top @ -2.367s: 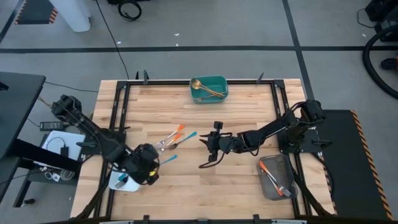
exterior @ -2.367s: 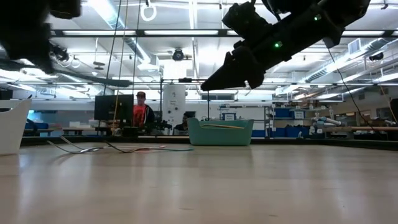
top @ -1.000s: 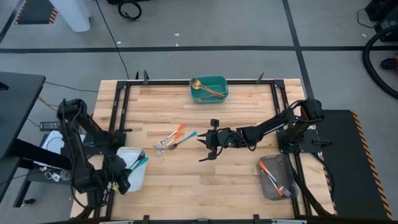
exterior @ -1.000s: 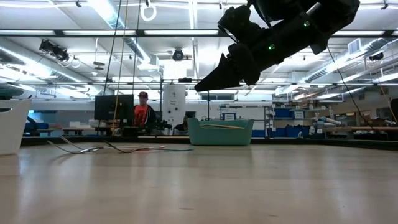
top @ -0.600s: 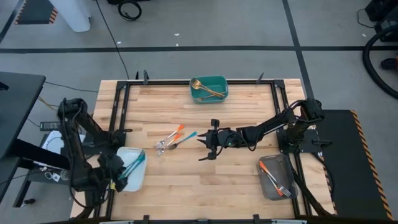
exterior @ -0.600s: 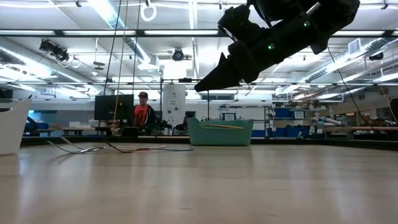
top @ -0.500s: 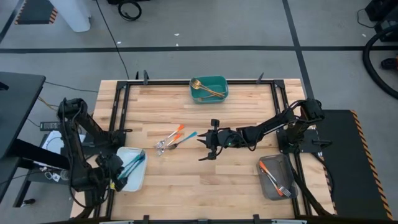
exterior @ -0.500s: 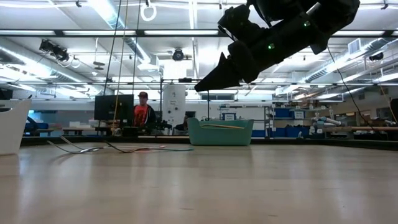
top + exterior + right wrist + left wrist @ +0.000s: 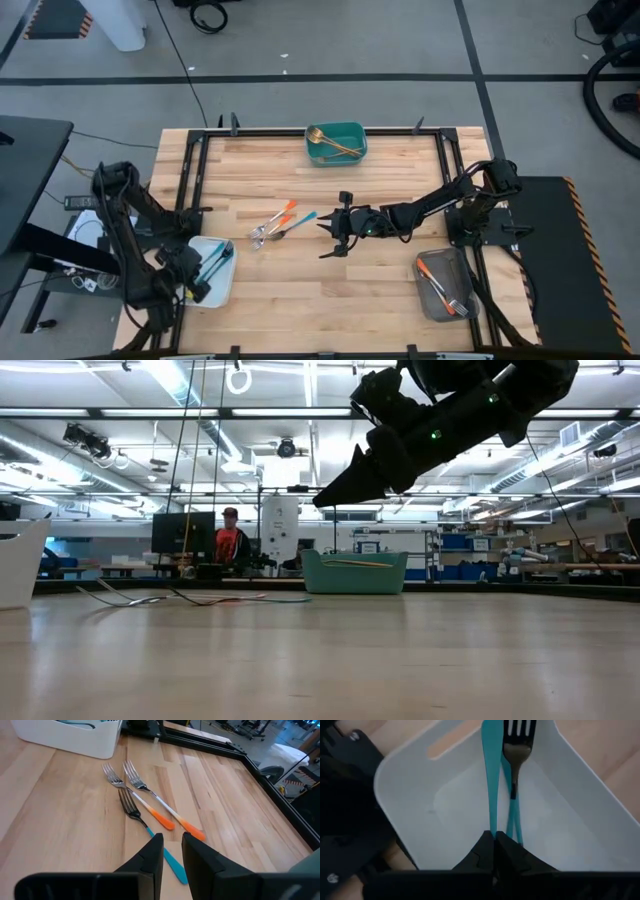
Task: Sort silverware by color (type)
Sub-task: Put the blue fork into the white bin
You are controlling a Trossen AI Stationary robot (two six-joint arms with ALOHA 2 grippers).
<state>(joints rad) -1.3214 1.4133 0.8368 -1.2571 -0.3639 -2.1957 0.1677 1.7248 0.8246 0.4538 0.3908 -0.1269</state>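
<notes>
Sorting was mostly done: left gripper (image 9: 495,840), closed on teal-handled cutlery (image 9: 491,780), hung over white tray (image 9: 232,283); right gripper (image 9: 171,851), slightly open and empty, faced three remaining forks (image 9: 142,800)

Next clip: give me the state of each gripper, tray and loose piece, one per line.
left gripper: shut on held teal piece, over the white tray
tray fork: lying in the white tray
right gripper: open, empty, beside the loose forks
orange-handled forks: lying unsorted on the table
loose teal fork: on the table beside them
teal tray: holds gold pieces
grey tray: holds orange pieces
</notes>
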